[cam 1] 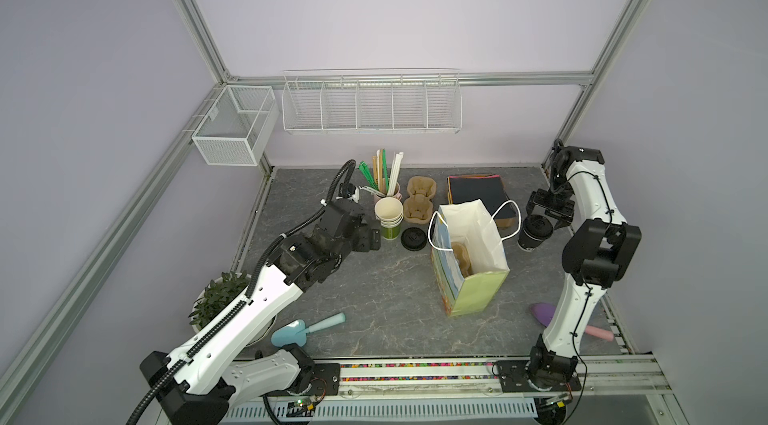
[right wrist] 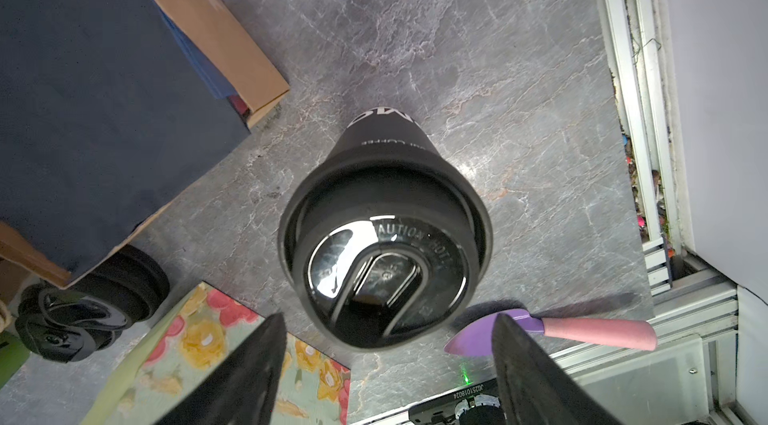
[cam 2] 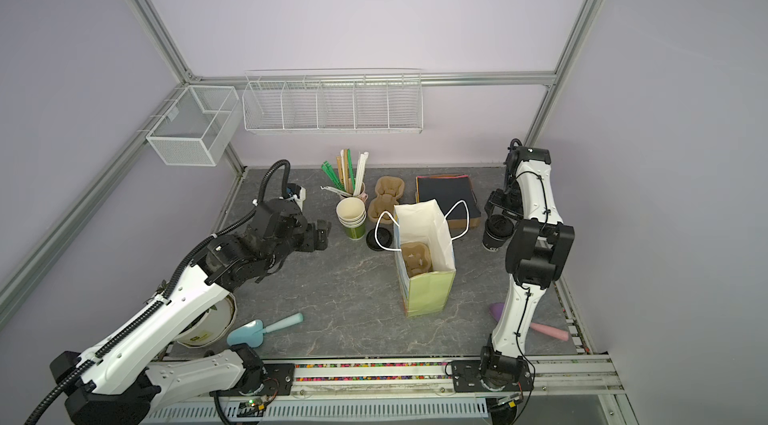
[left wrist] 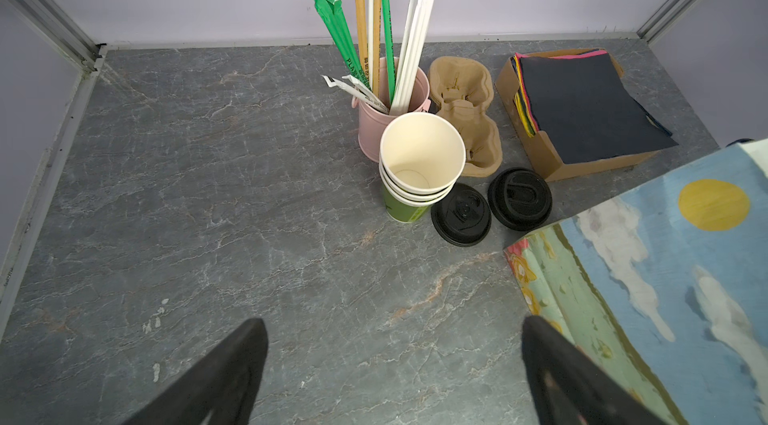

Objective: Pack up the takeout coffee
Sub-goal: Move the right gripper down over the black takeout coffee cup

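One lidded black cup [right wrist: 386, 252] upright on worktop [right wrist: 457, 48] just ahead of right gripper [right wrist: 388, 319], jaws spread, gripping nothing, left gripper [left wrist: 394, 322] spread, empty, two loose lids [left wrist: 461, 215] ahead, one bag [left wrist: 665, 277] beside it

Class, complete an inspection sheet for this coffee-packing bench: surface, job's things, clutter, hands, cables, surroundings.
Surface: grey marbled tabletop; no spills seen.
Job's things: lidded black cup upright beside the open paper bag; pulp carrier inside the bag.
Clutter: stack of lidless cups, loose lids, straw pot, spare carrier, napkin box, blue scoop, purple trowel, potted plant.
Hands: left hand open, empty, over bare tabletop; right hand open over the cup's lid, no grip seen.
Cables: black conduit loops over the left arm; thin cable tied along the right arm.
Surroundings: wire rack and mesh basket on the walls; nothing seen inside.
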Controlling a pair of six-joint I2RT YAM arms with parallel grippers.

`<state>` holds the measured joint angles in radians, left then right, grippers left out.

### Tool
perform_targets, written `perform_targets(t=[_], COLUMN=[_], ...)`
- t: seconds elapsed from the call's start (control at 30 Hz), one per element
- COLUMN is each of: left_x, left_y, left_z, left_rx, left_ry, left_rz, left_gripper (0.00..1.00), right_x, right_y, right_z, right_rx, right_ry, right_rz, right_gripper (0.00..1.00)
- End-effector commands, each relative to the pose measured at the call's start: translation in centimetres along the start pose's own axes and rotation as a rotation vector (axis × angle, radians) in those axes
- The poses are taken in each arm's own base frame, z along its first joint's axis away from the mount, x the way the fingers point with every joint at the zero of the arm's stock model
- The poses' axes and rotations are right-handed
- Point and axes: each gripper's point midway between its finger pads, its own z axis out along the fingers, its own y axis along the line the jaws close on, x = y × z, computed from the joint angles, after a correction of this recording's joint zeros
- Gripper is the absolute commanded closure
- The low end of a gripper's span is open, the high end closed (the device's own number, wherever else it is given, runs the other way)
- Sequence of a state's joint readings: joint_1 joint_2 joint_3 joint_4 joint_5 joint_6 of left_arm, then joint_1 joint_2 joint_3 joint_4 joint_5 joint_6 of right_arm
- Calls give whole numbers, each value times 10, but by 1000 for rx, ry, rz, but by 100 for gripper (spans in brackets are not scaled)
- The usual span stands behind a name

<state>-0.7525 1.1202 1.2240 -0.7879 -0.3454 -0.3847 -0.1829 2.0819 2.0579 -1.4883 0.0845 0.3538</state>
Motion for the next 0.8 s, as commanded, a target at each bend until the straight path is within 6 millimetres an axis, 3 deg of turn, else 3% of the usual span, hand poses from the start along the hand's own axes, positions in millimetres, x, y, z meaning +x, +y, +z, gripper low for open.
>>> perform_targets(t=[0.0, 0.47, 0.77], left_x=[-3, 0, 1], left_y=[6, 8, 9], left_z=[-2, 5, 6], left_rx=[-33, -59, -67], left_ry=[2, 21, 24], left_rz=[2, 20, 27], left_gripper=[4, 5, 5], right_x=[0, -4, -4], right_y=[-2, 7, 8], right_z=[2, 16, 22], right_rx=[8, 0, 10], right_ry=[21, 44, 55], right_rz=[-9, -35, -39], right_gripper=[20, 26, 24])
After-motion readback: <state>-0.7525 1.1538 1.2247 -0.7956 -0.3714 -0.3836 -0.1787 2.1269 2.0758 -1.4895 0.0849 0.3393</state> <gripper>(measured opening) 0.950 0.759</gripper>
